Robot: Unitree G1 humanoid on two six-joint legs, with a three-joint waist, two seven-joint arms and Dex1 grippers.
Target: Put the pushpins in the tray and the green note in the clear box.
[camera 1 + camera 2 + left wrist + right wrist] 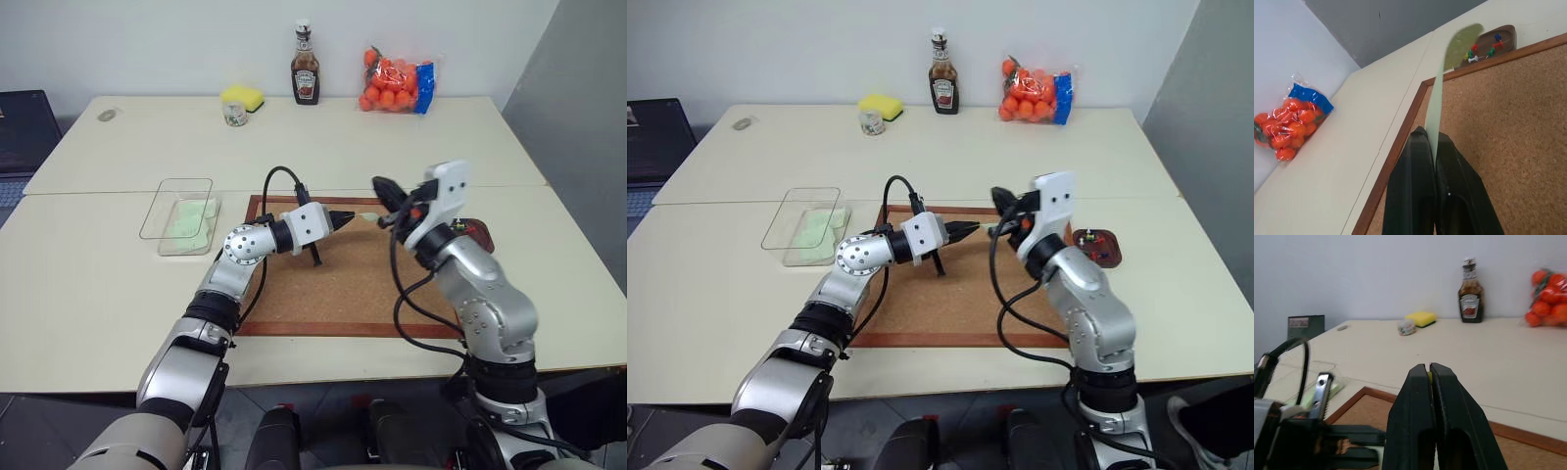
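The left gripper (1432, 147) has its jaws clamped on the green note (1442, 83), which sticks out past the tips over the cork board (343, 284). The right gripper (1430, 369) holds its jaws pressed together above the board's far edge, with a speck of yellow just visible between the tips; what it is cannot be told.

The left wrist and right eye views show the tray (1508, 35) clearly: it sits just off the board's far corner, with several pushpins (1481, 49) lying in it, red, green, blue and white. The head views show what the wrist views miss: the clear box (181, 213) on the bench (98, 284) just left of the board, holding pale green sheets already.

Between the board's left frame and the box lies a narrow strip of bare bench. A ketchup bottle (305, 67), a yellow sponge (242, 96) and a bag of oranges (397, 83) stand well apart along the far edge.
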